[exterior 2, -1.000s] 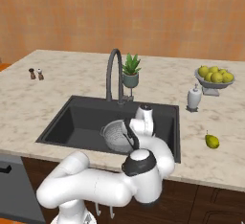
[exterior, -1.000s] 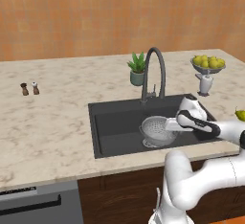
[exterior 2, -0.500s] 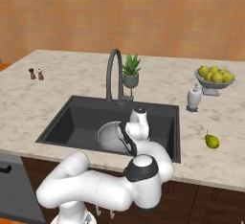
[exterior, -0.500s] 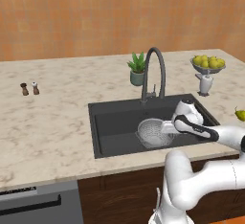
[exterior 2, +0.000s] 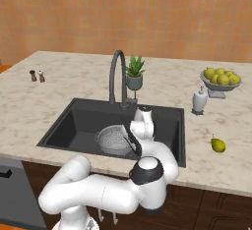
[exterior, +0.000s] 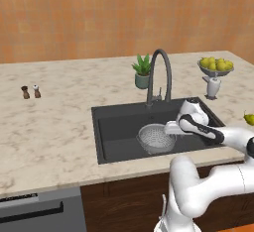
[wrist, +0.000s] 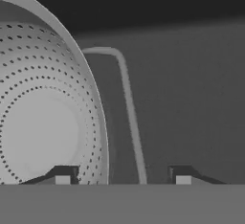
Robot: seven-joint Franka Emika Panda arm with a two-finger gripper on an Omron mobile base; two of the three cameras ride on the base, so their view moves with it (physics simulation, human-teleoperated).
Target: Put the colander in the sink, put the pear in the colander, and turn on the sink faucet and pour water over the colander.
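The grey pierced colander (exterior: 156, 138) (exterior 2: 114, 139) sits upright on the floor of the black sink (exterior: 119, 122) (exterior 2: 74, 121), near its middle. My gripper (exterior: 171, 127) (exterior 2: 132, 143) (wrist: 123, 179) hangs low at the colander's right rim, open. In the hand view the fingertips (wrist: 62, 179) stand apart on either side of the colander's (wrist: 43, 122) loop handle (wrist: 127, 98) without touching it. The yellow-green pear (exterior: 249, 118) (exterior 2: 218, 145) lies on the counter right of the sink. Behind the basin stands the dark gooseneck faucet (exterior: 159, 72) (exterior 2: 116, 74), with no water running.
A footed bowl of yellow fruit (exterior: 215, 66) (exterior 2: 220, 79) and a white bottle (exterior: 213, 86) (exterior 2: 198, 101) stand at the back right. A potted plant (exterior: 143, 72) (exterior 2: 134, 74) is beside the faucet. Two small shakers (exterior: 31, 91) (exterior 2: 37, 75) stand far left.
The colander has come down a little onto the sink floor with my hand. My jaws, shut on its handle before, have opened and let it go.
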